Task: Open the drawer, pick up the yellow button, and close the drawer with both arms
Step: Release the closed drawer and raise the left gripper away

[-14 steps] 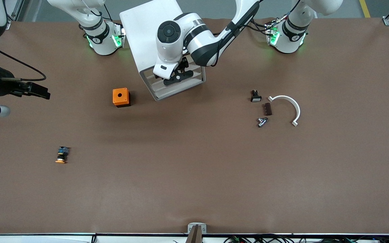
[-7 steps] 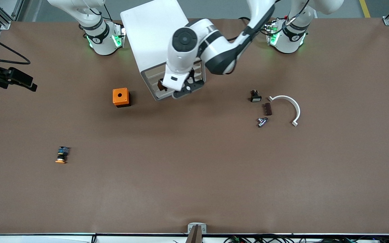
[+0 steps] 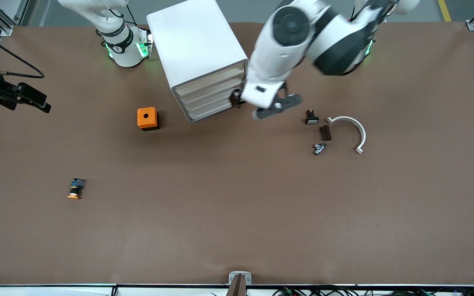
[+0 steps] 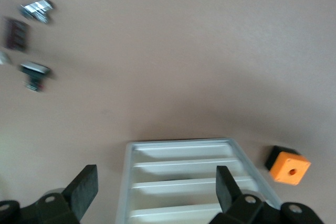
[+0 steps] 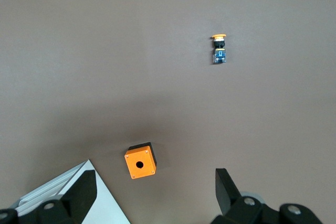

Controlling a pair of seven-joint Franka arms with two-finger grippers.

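Front view: drawer [image 3: 210, 81] shut flush in cabinet [image 3: 196, 39]. Button [image 3: 75, 189] lies on table [image 3: 237, 205], toward right arm's end. Left gripper [image 3: 257, 105] beside cabinet, right gripper [image 3: 35, 100] over table edge; both jaws spread, empty.

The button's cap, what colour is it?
Orange, on the button; clearest in the right wrist view.

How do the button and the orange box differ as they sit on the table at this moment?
The button is far smaller than the orange box. It lies on its side, a black body with a flat orange cap, nearer the front camera; the box is a cube with a round hole on top, beside the cabinet. Both show orange and sit ungripped.
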